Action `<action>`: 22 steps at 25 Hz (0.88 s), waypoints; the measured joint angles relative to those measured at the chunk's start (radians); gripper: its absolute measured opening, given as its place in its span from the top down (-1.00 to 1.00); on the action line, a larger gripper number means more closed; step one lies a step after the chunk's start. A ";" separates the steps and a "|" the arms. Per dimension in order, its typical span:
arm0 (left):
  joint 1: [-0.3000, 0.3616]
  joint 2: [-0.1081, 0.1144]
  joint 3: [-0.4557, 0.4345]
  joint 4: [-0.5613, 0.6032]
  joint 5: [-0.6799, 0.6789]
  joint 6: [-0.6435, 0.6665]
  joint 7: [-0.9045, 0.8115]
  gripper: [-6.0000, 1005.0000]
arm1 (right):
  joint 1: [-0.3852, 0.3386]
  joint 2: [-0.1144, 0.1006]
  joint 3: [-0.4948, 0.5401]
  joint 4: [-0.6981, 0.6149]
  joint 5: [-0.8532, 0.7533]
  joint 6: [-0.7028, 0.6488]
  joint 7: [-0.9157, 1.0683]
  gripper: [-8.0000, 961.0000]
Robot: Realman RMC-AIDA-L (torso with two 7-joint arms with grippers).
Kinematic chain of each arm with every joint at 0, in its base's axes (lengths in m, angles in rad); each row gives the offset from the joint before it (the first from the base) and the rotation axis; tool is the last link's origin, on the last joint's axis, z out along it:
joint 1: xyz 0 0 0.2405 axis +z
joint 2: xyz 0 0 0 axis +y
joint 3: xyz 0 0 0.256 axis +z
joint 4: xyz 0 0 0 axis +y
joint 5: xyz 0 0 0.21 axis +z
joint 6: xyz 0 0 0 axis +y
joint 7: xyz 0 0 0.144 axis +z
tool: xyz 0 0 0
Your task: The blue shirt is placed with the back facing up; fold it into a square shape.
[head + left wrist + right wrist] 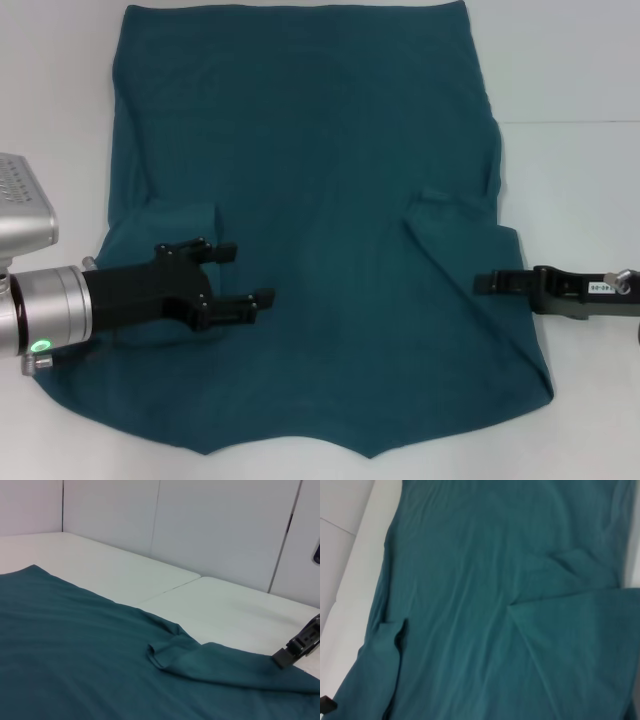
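The left gripper (237, 275) is being held low over the left sleeve area of the blue shirt (320, 180), its two dark fingers spread apart with nothing pinched between them. The shirt is lying spread flat, plain side up, across the white table (570, 70), with its hem toward the far side and its neckline toward the robot; both sleeves are already lying folded inward, the left sleeve flap (180, 215) just beyond the left gripper and the right sleeve fold (450, 215) across from it. At the right edge, the right gripper (492, 284) is being kept at the cloth's border, and whether its fingers are parted or closed cannot be told. The step in hand appears to be a side fold, and for a square result both side edges are best gripped at matching heights and carried evenly toward the middle, so that creases are kept straight. Bare table is being left open on both sides and beyond the right edge.
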 joint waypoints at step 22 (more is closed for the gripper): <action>-0.004 0.001 0.003 0.000 0.003 -0.011 0.002 -0.74 | 0.050 0.053 -0.002 0.001 0.042 0.043 -0.130 -0.56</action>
